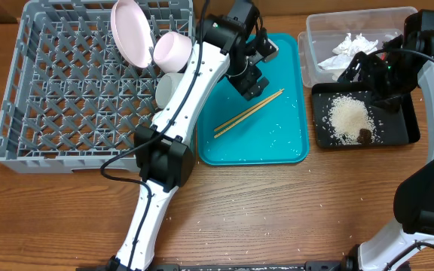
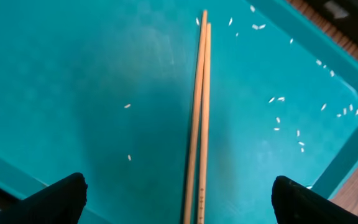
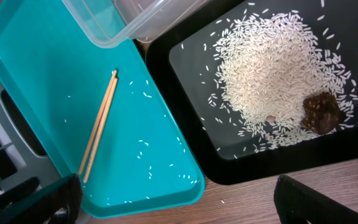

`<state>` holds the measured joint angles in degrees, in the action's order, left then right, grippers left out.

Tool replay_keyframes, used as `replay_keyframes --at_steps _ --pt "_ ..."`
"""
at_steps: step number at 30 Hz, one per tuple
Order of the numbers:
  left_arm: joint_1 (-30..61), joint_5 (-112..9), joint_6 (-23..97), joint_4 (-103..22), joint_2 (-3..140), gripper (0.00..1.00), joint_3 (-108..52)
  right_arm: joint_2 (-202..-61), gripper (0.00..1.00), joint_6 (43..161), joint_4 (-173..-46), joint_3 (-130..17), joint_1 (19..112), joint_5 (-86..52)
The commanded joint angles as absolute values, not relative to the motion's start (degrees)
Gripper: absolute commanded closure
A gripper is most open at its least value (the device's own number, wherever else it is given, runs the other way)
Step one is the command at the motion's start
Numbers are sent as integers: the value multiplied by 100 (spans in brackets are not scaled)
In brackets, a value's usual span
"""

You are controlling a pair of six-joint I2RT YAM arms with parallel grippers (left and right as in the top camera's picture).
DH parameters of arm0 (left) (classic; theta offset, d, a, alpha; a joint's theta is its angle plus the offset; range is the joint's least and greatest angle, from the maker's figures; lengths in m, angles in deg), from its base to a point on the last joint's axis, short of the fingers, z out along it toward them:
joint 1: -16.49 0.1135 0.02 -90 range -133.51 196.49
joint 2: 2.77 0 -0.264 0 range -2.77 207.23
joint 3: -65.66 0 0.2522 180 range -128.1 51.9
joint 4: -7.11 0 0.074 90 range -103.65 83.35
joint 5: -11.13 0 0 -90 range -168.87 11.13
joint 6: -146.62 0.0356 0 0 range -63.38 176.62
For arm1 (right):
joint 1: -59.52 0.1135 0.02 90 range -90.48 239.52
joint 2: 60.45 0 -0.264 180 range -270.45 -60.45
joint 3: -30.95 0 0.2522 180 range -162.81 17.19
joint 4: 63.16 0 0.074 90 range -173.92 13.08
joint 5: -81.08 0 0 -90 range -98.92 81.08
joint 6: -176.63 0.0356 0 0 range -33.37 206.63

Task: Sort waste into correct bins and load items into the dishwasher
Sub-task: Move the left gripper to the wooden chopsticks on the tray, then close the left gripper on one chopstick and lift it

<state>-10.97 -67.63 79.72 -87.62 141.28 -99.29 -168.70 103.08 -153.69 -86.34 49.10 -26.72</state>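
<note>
A pair of wooden chopsticks (image 1: 249, 111) lies on the teal tray (image 1: 277, 147), also in the left wrist view (image 2: 199, 118) and right wrist view (image 3: 98, 134). My left gripper (image 1: 252, 81) hovers open over their middle, a finger on each side (image 2: 179, 202). A pink-white plate (image 1: 130, 31), a pink bowl (image 1: 173, 50) and a white cup or bowl (image 1: 169, 90) stand in the grey dish rack (image 1: 51, 90). White napkin (image 1: 350, 47) lies in the clear tub (image 1: 319, 30). Rice (image 3: 272, 68) and a brown lump (image 3: 321, 112) lie in the black tray (image 1: 401, 132). My right gripper (image 3: 179, 199) is open and empty above that tray.
Loose rice grains are scattered on the teal tray (image 2: 278, 99) and a few on the wooden table (image 1: 277, 218). The clear tub's corner (image 3: 123, 25) overhangs between the teal tray and black tray. The left arm reaches across the rack's right side.
</note>
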Motion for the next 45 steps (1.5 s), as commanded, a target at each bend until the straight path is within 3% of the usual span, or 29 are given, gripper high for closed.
replay_keyframes --at_steps 1,18,29,36,45 --pt "-1185 -6933 8267 -8784 14377 5 -9921 -16686 0 10308 -15352 -8767 4899 -2694" --pt "-1209 -7036 8859 -8507 14738 8 -9921 -16686 0 10310 -15352 -8767 4899 -2694" --pt "-1209 -7504 8924 -8456 14904 21 -9921 -16684 0 10310 -15352 -8767 4899 -2694" --pt "-1211 -7484 8929 -8461 15157 17 -9921 -16684 0 10310 -15352 -8767 4899 -2694" --pt "-1209 -7438 8931 -8594 15288 18 -9921 -16684 0 10310 -15352 -8767 4899 -2694"
